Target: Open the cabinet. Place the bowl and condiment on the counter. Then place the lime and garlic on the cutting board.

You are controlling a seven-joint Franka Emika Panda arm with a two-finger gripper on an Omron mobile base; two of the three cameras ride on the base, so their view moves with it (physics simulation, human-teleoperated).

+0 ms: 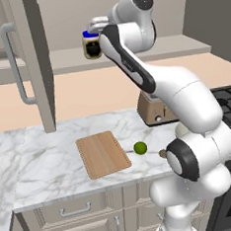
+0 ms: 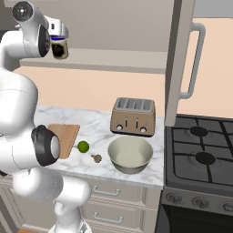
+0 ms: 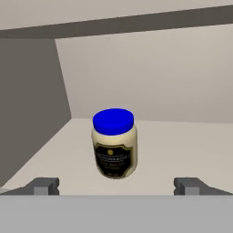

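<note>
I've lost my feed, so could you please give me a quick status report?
Tool open, lined up on the condiment, not touching. Condiment upright on the cabinet shelf. Bowl already on the counter. Nothing in the way.

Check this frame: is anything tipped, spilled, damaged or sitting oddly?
Nothing stands out. The condiment stands upright on the cabinet shelf, lid on, ahead of the open gripper. The bowl sits upright on the counter, and the lime and garlic lie beside the cutting board, not on it.
</note>
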